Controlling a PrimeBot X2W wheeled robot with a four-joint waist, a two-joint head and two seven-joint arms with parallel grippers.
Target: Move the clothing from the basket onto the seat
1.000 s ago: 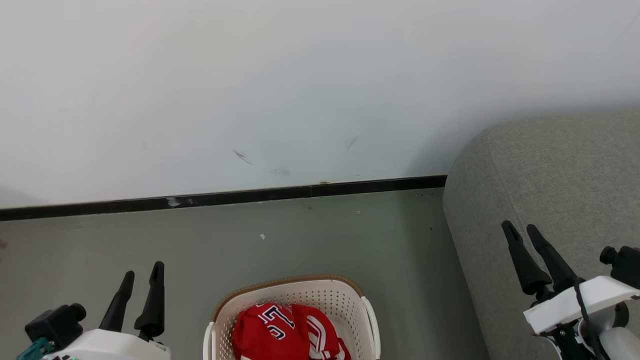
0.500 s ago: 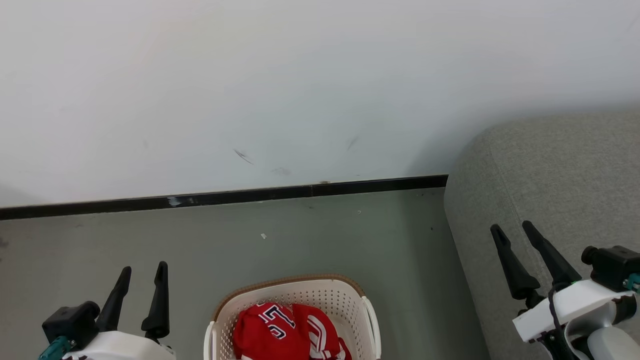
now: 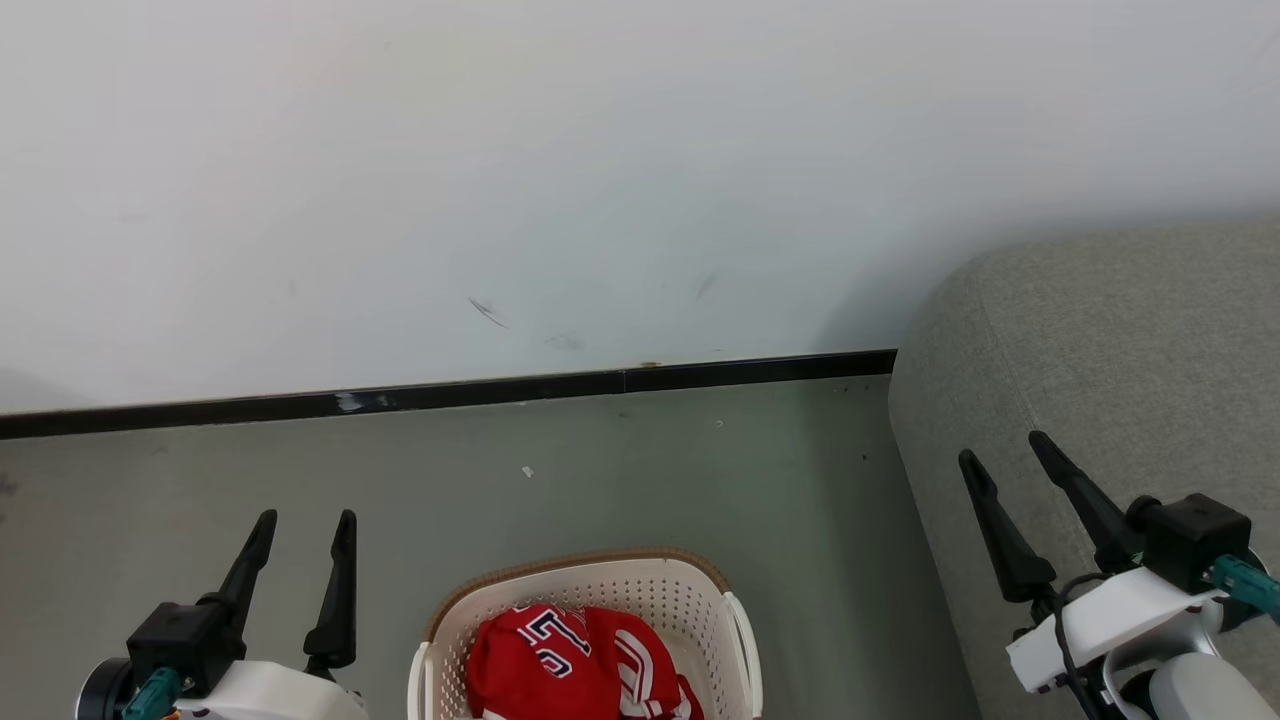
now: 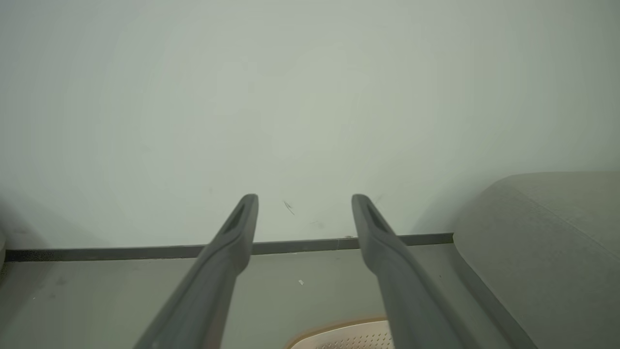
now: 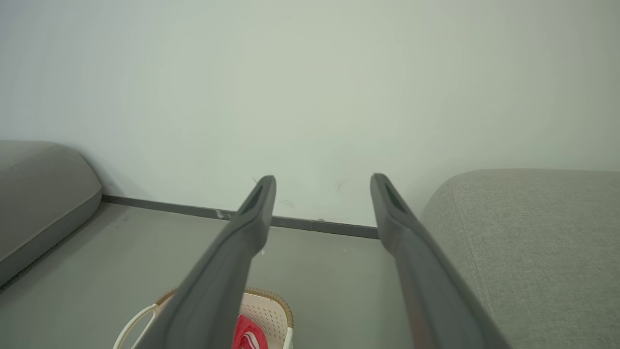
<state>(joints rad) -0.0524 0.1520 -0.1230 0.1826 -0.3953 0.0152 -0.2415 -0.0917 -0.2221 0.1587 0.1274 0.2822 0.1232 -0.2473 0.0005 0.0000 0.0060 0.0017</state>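
**Both grippers open and empty; clothing lies in the basket**

The red clothing (image 3: pixel 570 660), marked with navy-and-white lettering and white stripes, lies bunched inside the basket (image 3: pixel 580 557). The basket stands on the grey floor (image 3: pixel 620 470) at the bottom middle of the head view. The seat (image 3: pixel 1110 340) rises at the right, its rounded corner near the basket but apart from it. The left gripper (image 3: pixel 308 518) hangs over the floor to the left of the basket, its fingers spread and holding nothing. The right gripper (image 3: pixel 1000 447) shows against the seat's side, its fingers likewise parted and empty. A black skirting strip (image 3: pixel 500 390) runs along the foot of the white wall (image 3: pixel 600 150) up to the seat.
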